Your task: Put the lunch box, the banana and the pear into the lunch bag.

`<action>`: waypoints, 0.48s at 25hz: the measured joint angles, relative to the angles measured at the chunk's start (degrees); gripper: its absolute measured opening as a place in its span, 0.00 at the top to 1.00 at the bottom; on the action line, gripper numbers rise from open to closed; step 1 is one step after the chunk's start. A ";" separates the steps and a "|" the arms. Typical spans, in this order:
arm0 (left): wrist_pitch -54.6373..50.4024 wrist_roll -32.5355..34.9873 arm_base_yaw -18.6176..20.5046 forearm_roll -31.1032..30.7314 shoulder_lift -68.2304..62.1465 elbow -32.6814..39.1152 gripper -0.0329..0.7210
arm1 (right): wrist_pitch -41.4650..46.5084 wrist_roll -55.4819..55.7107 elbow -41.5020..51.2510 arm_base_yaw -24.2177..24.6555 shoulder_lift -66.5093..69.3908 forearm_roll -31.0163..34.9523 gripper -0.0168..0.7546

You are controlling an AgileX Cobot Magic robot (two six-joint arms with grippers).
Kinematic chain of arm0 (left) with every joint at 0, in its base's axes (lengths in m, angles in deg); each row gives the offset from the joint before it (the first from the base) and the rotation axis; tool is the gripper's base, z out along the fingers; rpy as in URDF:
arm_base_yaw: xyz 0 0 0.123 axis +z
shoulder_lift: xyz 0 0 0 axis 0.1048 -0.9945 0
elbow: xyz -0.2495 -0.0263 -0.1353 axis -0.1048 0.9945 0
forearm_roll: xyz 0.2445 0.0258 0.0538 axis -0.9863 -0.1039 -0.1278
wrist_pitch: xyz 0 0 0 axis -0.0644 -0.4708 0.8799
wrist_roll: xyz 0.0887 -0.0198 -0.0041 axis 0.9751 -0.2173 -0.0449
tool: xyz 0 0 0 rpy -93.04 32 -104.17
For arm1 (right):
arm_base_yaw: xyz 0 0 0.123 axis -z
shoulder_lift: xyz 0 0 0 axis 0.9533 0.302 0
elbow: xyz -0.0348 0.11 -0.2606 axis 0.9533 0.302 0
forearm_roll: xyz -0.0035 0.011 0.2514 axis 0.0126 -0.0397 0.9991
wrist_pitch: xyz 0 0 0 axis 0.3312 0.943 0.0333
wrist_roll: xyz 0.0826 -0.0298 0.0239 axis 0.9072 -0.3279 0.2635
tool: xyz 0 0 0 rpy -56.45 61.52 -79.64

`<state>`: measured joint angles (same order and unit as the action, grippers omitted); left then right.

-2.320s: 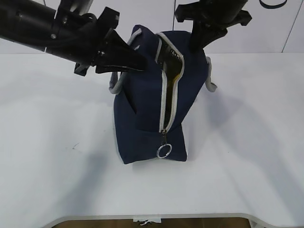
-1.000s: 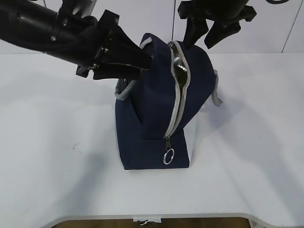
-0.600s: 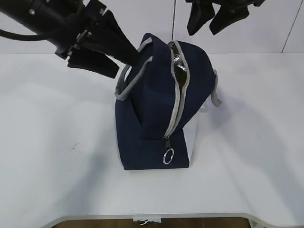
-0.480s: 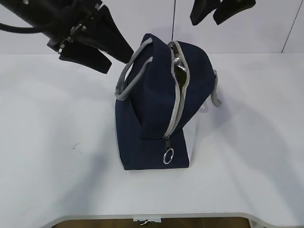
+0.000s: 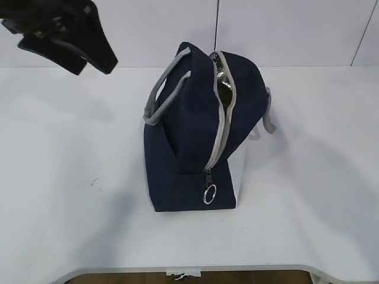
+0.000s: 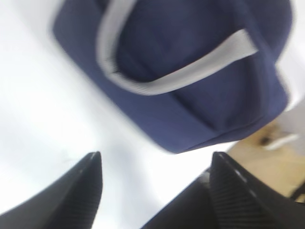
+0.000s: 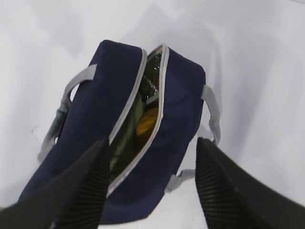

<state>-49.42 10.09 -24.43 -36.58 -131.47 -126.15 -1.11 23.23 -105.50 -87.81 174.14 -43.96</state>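
One lunch bag (image 5: 195, 136) stands mid-table (image 5: 71, 177), ring pull (image 5: 208, 194) at 6 o'clock, zipper gaping over something yellow-orange (image 7: 147, 123) inside; left gripper (image 5: 68, 41) at 10 o'clock, jaws spread empty; right gripper (image 7: 150, 188) overhead, jaws spread empty.

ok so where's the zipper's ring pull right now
In the exterior view the ring pull hangs low on the lunch bag's near end, at the bottom of the open grey zipper, just above the table.
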 joint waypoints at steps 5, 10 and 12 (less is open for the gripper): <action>-0.49 -1.58 0.00 -6.68 5.84 1.41 0.27 | 0.00 -0.88 8.14 0.00 -5.31 0.00 0.40; -0.74 -1.71 0.00 -8.79 12.81 5.87 0.33 | -8.75 -2.43 22.91 0.00 -15.29 0.34 0.40; -0.85 -1.71 0.00 -9.02 15.20 7.44 0.34 | -14.83 -3.08 29.52 0.00 -19.92 0.75 0.40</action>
<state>-50.27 8.39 -24.43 -45.60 -116.26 -118.71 -15.94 20.15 -75.99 -87.81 154.22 -43.21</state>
